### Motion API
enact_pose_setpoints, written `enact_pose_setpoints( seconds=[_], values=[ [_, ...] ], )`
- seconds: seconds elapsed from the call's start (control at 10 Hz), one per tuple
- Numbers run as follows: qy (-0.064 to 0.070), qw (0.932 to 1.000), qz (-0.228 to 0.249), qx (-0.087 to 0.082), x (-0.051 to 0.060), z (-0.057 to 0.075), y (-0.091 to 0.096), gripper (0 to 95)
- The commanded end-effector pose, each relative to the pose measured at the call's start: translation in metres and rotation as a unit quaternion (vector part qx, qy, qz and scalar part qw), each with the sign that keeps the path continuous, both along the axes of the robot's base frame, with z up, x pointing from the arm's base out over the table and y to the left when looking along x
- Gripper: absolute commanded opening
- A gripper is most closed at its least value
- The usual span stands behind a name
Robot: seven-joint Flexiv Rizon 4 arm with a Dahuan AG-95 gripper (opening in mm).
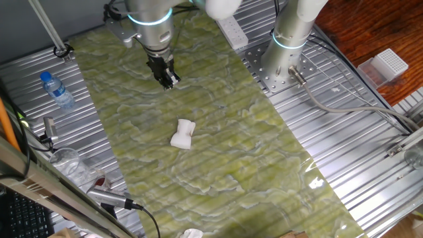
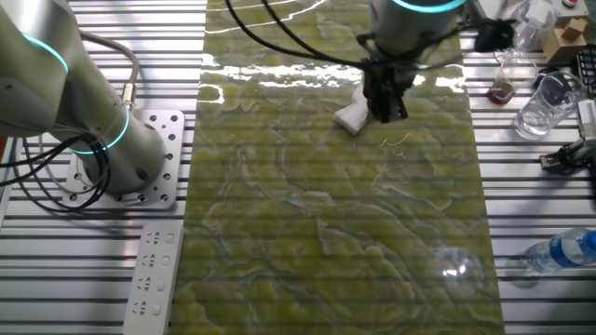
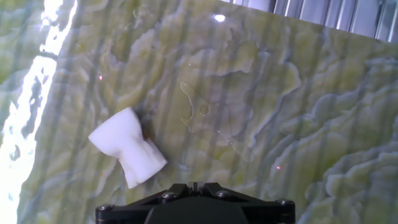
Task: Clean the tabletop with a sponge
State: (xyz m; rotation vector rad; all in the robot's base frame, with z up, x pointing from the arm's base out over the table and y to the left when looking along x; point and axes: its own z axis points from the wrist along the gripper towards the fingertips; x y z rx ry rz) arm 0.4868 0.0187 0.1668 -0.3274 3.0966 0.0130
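Observation:
The sponge [image 1: 183, 133], a small white block with a pinched waist, lies on the green-yellow marbled tabletop [image 1: 225, 158] near its middle. My gripper [image 1: 168, 80] hangs above the sheet farther back, apart from the sponge, with its black fingers together and nothing between them. In the other fixed view the sponge [image 2: 351, 116] shows just left of the gripper [image 2: 384, 112]. In the hand view the sponge [image 3: 127, 147] lies lower left of centre, while the gripper [image 3: 194, 185] sits at the bottom edge. Thin threads [image 3: 186, 102] lie on the tabletop [image 3: 280, 124].
Ribbed silver metal flanks the sheet. A second arm's base [image 1: 291, 39] and a power strip [image 1: 232, 31] stand on one side. A water bottle [image 1: 56, 90], glassware [image 2: 540, 107] and cables sit on the other. A ragged white scrap [image 1: 192, 233] lies at the near edge.

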Motion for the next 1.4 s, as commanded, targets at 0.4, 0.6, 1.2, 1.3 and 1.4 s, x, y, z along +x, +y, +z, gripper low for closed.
enact_pose_setpoints(
  seconds=[0.4,0.6,1.2,1.3,1.4],
  values=[
    [-0.017,0.9995,0.025,0.003,-0.020,-0.024,0.027,0.0],
    [-0.045,0.9956,0.080,0.018,-0.033,-0.034,0.036,0.0],
    [-0.045,0.9963,0.070,0.022,-0.039,-0.050,0.048,38.0],
    [-0.037,0.9965,0.072,0.018,-0.039,-0.052,0.048,57.0],
    [-0.028,0.9966,0.076,0.016,-0.040,-0.053,0.047,57.0]
  ],
)
